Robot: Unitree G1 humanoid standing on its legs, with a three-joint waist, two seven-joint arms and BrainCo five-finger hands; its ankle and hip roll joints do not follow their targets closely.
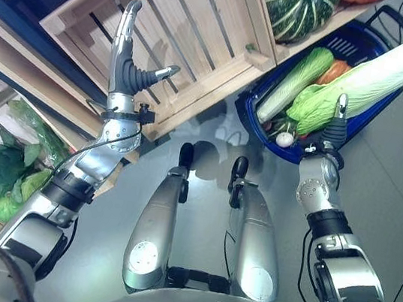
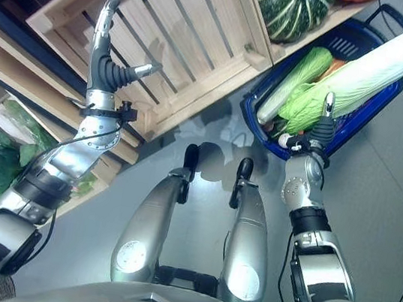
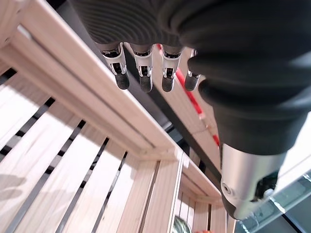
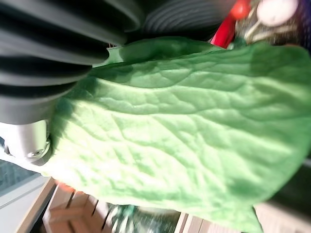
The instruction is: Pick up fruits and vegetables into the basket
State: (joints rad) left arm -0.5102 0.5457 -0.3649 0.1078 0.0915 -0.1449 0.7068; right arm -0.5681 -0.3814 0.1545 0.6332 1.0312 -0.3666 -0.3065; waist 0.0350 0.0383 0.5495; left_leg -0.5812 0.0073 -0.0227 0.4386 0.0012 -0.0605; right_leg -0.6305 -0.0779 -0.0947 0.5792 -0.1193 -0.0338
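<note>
Pale green, long leafy napa cabbage (image 1: 380,71), judged bulky with soft leaves, is gripped at its leaf end by the right robot hand (image 1: 334,129) over the blue plastic basket (image 1: 354,46); the left robot hand (image 1: 127,64) is spread.

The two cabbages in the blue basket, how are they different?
The long cabbage pokes out over the blue basket's rim, with the right hand at its leafy end. The small cabbage lies fully inside, and no hand is at it. Both have white stalks and green leaves.
</note>
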